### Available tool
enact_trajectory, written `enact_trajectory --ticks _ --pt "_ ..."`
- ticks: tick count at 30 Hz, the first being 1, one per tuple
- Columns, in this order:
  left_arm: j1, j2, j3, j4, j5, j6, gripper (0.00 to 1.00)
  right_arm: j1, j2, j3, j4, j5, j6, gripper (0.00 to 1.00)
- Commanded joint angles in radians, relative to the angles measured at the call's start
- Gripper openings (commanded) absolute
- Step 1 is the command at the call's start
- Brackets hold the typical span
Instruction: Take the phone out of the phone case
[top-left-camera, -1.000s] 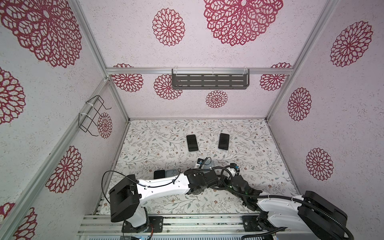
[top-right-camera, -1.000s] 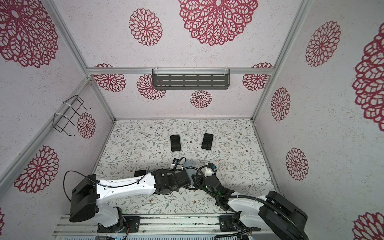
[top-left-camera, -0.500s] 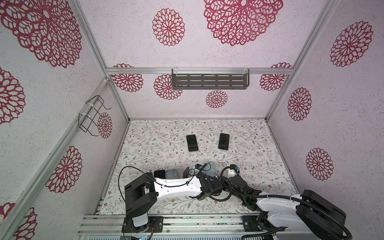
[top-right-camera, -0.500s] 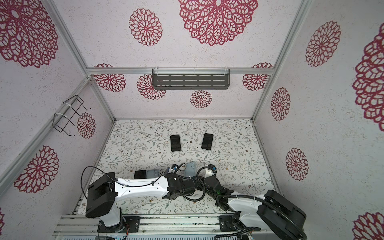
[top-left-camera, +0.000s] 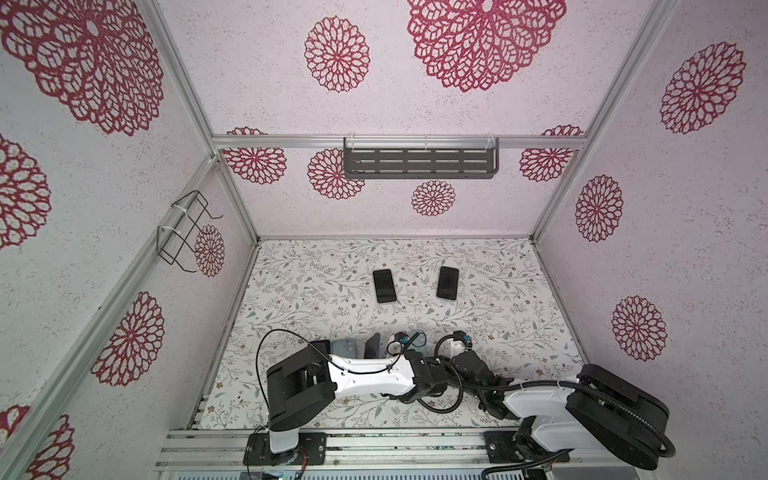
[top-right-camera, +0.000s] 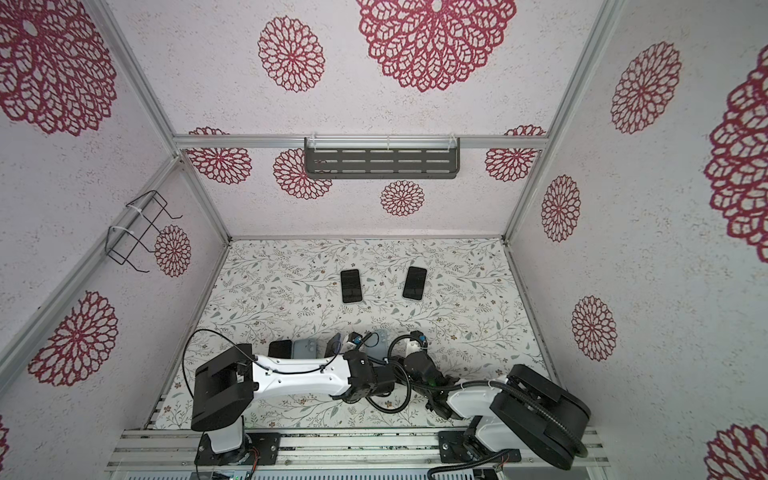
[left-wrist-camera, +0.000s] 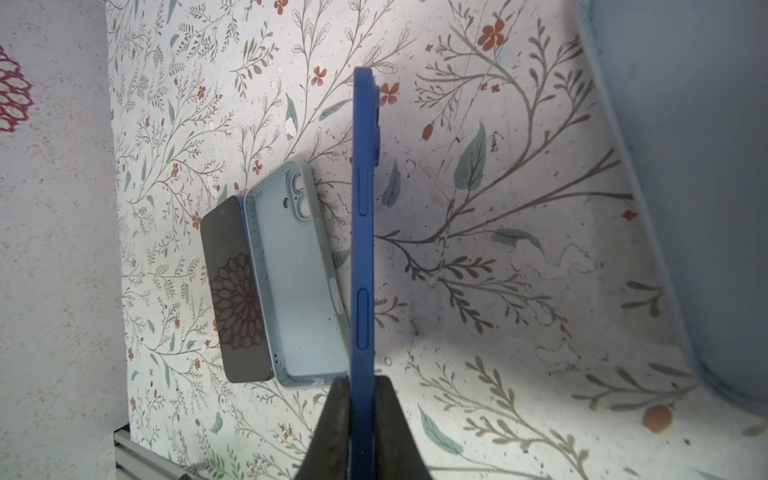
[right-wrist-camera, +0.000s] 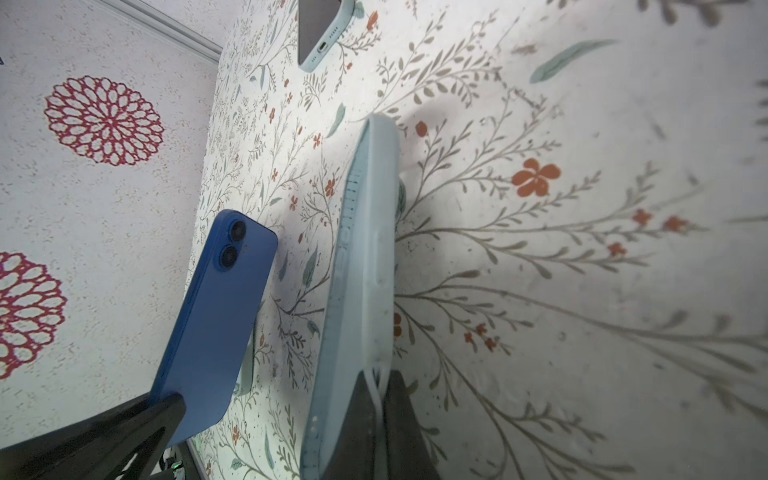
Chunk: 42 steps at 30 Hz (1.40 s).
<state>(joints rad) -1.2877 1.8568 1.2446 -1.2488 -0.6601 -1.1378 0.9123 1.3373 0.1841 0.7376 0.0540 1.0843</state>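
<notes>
left hand (left-wrist-camera: 361, 380) is gripping the slim, rectangular, matte blue phone (left-wrist-camera: 362, 228) by the end away from its cameras, with the dark fingers (left-wrist-camera: 334, 428) pressing on its front and back faces. the blue phone is being held edge-on over the floral-printed counter (left-wrist-camera: 519, 316), bare and clear of any case. in the left wrist view its narrow side is showing two elongated buttons and a raised camera bump. in the right wrist view its plain back is showing two round lenses stacked in one corner.

right hand (right-wrist-camera: 379, 374) is pinching one end of the soft-looking pale blue phone case (right-wrist-camera: 365, 257), its fingers closed narrow on it. the pale blue phone case is also turning its edge to the camera, with one slim side button showing. in a top view it is sitting just beside the blue phone, apart from it.

a spare pale blue case (left-wrist-camera: 297, 286) is lying empty and open-side up on the counter, with two round lens cut-outs. a dark-screened phone (left-wrist-camera: 237, 291) is lying just beside its long edge.

farther back, the left rear phone (top-left-camera: 383, 286) and the right rear phone (top-left-camera: 447, 282), both black-faced, are lying flat, well apart from the hands.
</notes>
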Motion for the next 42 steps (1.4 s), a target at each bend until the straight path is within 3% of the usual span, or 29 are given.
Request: enact_trajectory --ticks 1,8,17,24,27,36,37,42 --pt "-0.009 0.025 0.016 0.049 0.023 -0.005 0.14 0.001 0.025 0.035 0.079 -0.018 0.011 0.0" --pt "-0.009 0.058 0.015 0.096 0.042 -0.008 0.19 0.004 0.065 0.036 0.111 -0.017 0.028 0.0" --pt "0.001 0.077 0.018 0.147 0.042 -0.012 0.33 0.021 0.093 0.038 0.126 0.0 0.043 0.0" --pt "0.026 0.011 -0.011 0.192 0.041 -0.026 0.61 0.054 0.146 0.048 0.166 0.02 0.08 0.0" --pt "0.051 -0.073 -0.06 0.208 0.04 -0.052 0.71 0.08 0.16 0.055 0.158 0.061 0.105 0.0" --pt "0.181 -0.467 -0.238 0.192 -0.011 -0.096 0.9 0.164 0.245 0.096 0.146 0.173 0.169 0.0" --pt "0.199 -0.506 -0.255 0.185 -0.012 -0.095 0.98 0.17 0.256 0.1 0.147 0.179 0.176 0.0" --pt "0.282 -0.693 -0.308 0.184 -0.011 -0.049 0.97 0.215 0.297 0.135 0.118 0.216 0.2 0.0"
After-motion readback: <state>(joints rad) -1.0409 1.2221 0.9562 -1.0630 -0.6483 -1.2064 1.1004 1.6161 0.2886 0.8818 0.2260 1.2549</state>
